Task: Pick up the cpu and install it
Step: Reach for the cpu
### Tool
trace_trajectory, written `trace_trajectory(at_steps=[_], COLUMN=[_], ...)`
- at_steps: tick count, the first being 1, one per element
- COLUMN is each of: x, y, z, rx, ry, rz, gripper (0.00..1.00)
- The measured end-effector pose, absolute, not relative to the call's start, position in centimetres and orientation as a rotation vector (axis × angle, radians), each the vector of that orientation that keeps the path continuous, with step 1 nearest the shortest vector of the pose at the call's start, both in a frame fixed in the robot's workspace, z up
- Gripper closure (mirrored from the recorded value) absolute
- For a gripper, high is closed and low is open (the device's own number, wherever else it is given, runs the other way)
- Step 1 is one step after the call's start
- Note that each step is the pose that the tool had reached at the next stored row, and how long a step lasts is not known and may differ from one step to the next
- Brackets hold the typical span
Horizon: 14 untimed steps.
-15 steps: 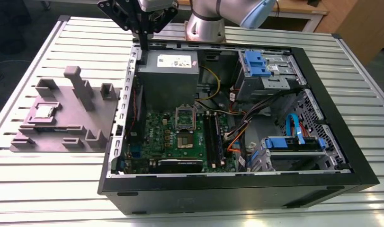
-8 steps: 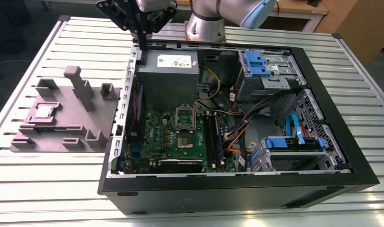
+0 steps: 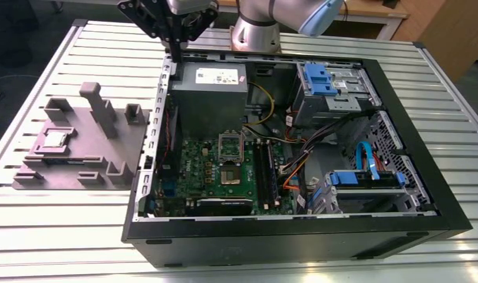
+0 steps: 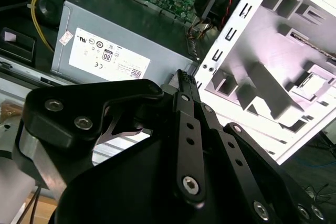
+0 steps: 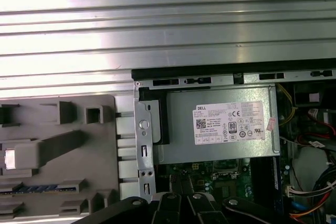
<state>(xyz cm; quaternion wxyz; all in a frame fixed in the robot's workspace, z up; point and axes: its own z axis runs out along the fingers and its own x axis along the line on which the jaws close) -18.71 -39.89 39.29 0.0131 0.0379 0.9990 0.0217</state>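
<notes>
The claw (image 3: 174,53) hangs over the open case (image 3: 302,227) at the case's eleven o'clock corner in the exterior view, just above the rim beside the power supply (image 3: 210,88). Its fingers are narrow, drawn together to a point with nothing between them; in both wrist views the tips (image 4: 184,77) (image 5: 181,182) meet over the edge of the power supply (image 4: 121,51) (image 5: 220,129).

The cpu (image 3: 56,139) lies flat in a recess of the grey holder (image 3: 105,159), which sits on the slatted worktop (image 3: 66,236) at nine o'clock from the case, well apart from the claw. Within the holder the chip is toward nine o'clock, near a tall post (image 3: 97,109).

Inside the case, the green motherboard (image 3: 223,171) lies at six o'clock from the power supply. Its socket (image 3: 229,175) is bare, with the metal frame (image 3: 230,144) raised just at twelve o'clock of it.
</notes>
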Motion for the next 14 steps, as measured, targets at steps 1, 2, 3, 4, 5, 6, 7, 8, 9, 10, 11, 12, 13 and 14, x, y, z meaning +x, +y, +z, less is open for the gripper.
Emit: trace_trajectory(at_steps=[1,2,3,4,5,6,7,8,9,10,11,12,13,14], x=[-18.75,-18.79,-18.85,-18.89,-18.94,-18.98,-19.03,-19.07,-19.09,-19.13,-19.17,-19.2,-19.22,-19.23], y=[-39.9,-39.89,-39.89,-39.89,-39.89,-39.89,-39.89,-39.89,-39.89,-39.89,-39.89,-39.89,-39.89,-39.89], z=[39.29,39.29,39.28,39.28,39.28,39.28,39.28,39.28,39.28,39.27,39.28,39.27,39.27,39.27], rx=[0.118,0.118,0.118,0.118,0.118,0.118,0.118,0.118,0.118,0.118,0.118,0.118,0.118,0.118], ry=[3.112,3.112,3.112,3.112,3.112,3.112,3.112,3.113,3.112,3.112,3.113,3.112,3.113,3.113], rz=[0.068,0.068,0.068,0.068,0.068,0.068,0.068,0.068,0.068,0.068,0.068,0.068,0.068,0.068], gripper=[0.89,0.89,0.89,0.89,0.89,0.89,0.89,0.89,0.89,0.89,0.89,0.89,0.89,0.89])
